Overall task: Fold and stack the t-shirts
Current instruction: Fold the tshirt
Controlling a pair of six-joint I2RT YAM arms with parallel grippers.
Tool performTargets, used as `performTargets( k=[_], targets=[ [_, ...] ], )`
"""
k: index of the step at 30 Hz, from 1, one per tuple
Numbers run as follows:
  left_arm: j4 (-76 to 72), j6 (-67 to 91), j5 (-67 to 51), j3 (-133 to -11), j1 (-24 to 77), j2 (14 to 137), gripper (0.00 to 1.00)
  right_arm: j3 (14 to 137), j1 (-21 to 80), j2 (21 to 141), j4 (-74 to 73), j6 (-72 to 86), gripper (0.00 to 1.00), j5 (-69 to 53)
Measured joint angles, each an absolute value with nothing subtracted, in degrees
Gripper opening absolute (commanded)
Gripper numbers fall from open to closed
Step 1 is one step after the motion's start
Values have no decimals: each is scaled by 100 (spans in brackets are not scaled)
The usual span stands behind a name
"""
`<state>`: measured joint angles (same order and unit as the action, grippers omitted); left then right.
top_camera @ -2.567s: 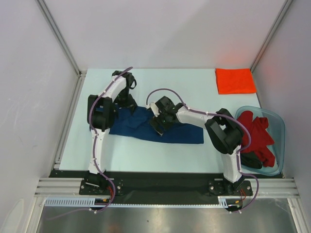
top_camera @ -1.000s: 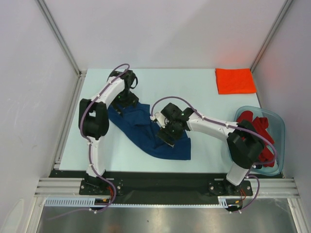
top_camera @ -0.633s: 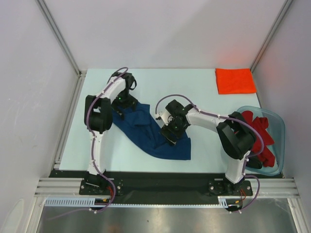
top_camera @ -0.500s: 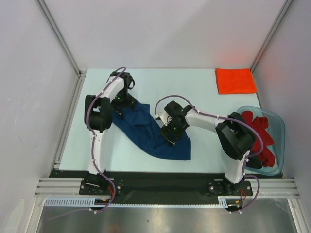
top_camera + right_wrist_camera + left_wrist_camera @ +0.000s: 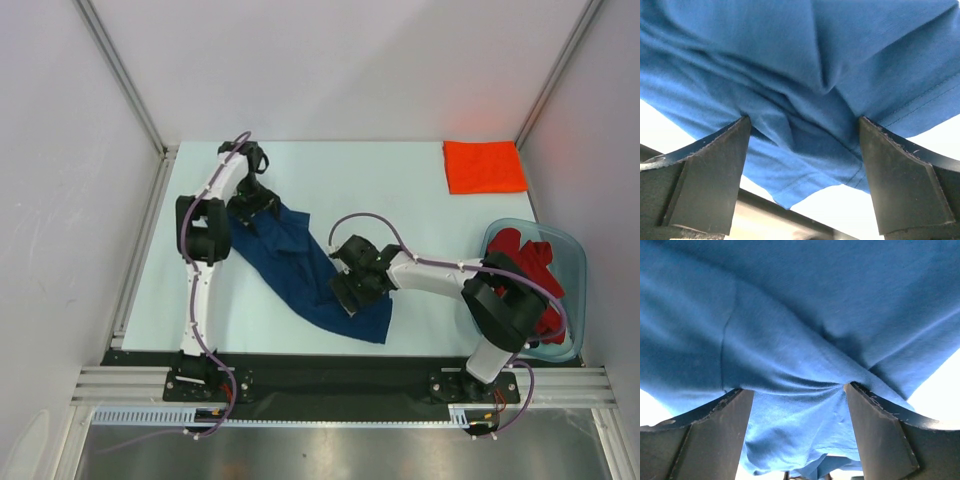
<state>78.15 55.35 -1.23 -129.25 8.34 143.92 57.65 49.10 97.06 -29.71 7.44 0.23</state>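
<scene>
Near, at the desk's (image 5: 420, 190) 6 o'clock, the right pincer (image 5: 344, 298) presses spread-open jaws onto the navy t-shirt's (image 5: 292, 262) hem, and far at 10 o'clock the left pincer (image 5: 252, 205), also spread, straddles the other end, probably to pull it flat.

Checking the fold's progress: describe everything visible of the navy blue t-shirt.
The navy blue t-shirt is soft cloth, rumpled and creased, not neatly folded. It lies on the pale table as a slanted band from far left to near right. A stitched hem shows at its near-right end. The left tool is on its far-left end, the right tool on its near-right end, each with fingers wide apart and cloth puckered between them. No print shows.
</scene>
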Motion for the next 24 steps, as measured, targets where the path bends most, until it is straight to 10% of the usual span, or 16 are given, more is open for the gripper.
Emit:
performTargets(
  k=[14, 24],
  targets=[
    [7688, 4742, -963, -13181, 556, 14615, 80, 5975, 6692, 9474, -3044, 3586, 93, -1492],
    [6340, 3872, -434, -12958, 631, 13723, 87, 7264, 5688, 9419, -3638, 2224, 96, -838]
  ],
)
